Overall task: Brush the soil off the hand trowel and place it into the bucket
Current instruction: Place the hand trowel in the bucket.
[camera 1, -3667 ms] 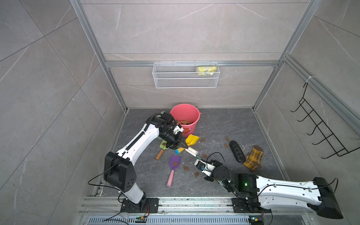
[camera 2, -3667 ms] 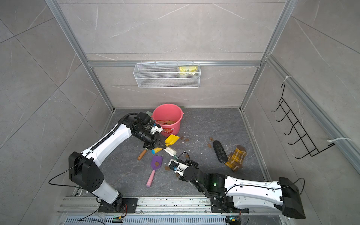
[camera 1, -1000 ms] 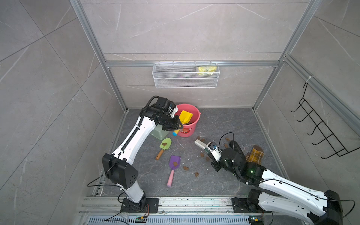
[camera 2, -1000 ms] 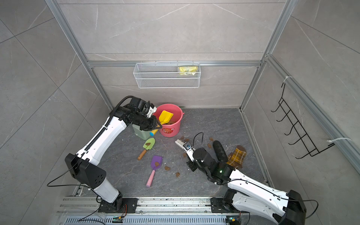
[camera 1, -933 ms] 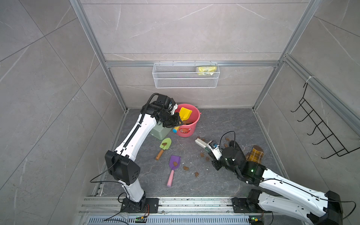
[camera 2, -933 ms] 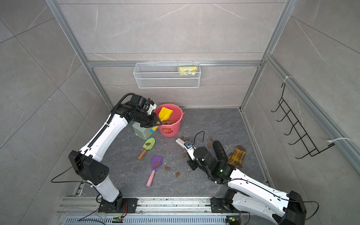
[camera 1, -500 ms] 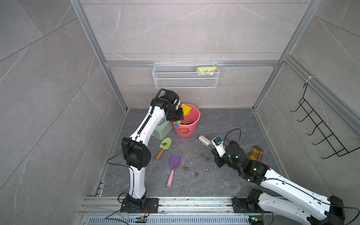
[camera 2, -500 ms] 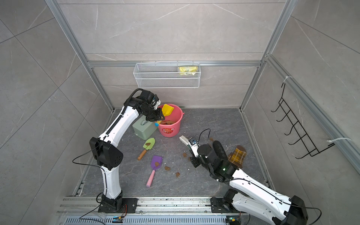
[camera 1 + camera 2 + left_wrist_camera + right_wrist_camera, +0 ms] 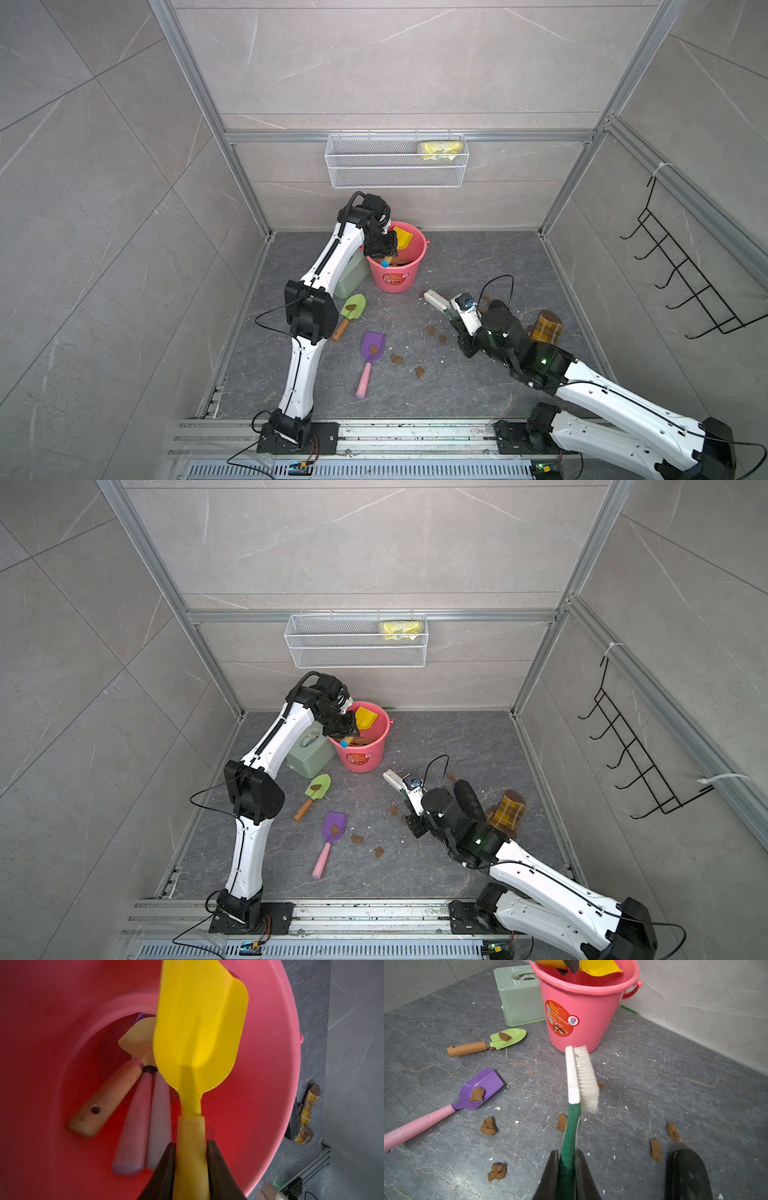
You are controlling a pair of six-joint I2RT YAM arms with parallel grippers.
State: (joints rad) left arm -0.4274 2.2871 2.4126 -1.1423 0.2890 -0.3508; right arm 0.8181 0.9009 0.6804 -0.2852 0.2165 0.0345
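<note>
**Both top views:** taken from high above the rail at the near edge, facing steeply down toward the back wall. They are distant and wide, covering the whole floor in nearly the same field.

**Left wrist view:** very close, looking along the left gripper and yellow trowel into the bucket.

**Right wrist view:** low over the floor, looking along the right gripper and brush toward the bucket's outside.

All four views share the bucket.

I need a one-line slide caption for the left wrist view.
Left gripper holds a yellow plastic trowel by its handle over the coral-pink bucket containing other tools.
</note>
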